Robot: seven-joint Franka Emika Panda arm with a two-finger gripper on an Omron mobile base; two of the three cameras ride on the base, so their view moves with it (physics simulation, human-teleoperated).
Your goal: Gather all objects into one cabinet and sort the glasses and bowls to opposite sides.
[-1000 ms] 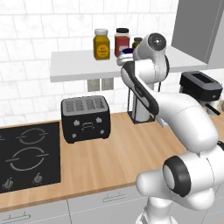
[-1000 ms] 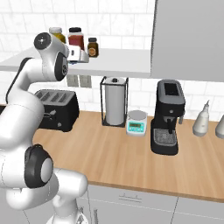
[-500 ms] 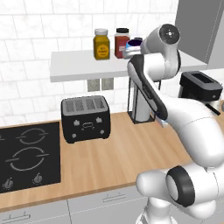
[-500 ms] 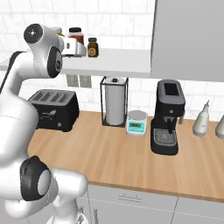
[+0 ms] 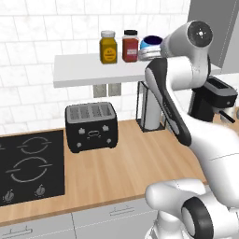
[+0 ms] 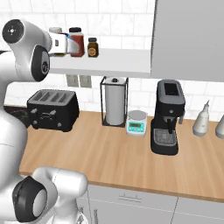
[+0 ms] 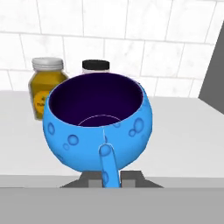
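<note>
Currently arm raised high, elbow bent, wrist level with white wall shelf. Gripper closed on handle of 1 blue cup, carried upright just above the shelf edge, dark inside facing camera. Cup sits beside red jar and yellow jar. Toaster below on counter.

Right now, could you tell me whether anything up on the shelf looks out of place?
Yes: a blue cup is at the white wall shelf beside the spice jars, not in a cabinet. It is upright and intact; nothing looks spilled.
</note>
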